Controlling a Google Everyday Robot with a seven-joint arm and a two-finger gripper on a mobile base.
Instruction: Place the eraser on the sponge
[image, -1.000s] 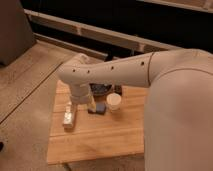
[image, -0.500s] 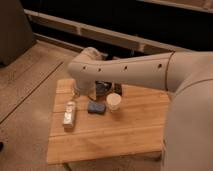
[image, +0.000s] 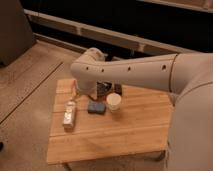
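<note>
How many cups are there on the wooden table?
1. The white cup stands on the wooden table, close beside the blue-grey sponge. The claw hangs behind it, under the arm, which may hide another cup.

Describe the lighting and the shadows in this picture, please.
Camera view: dark background, wooden table softly and evenly lit, no glare; the arm shades the table's far edge, where the end effector hangs, mostly hidden behind it.
</note>
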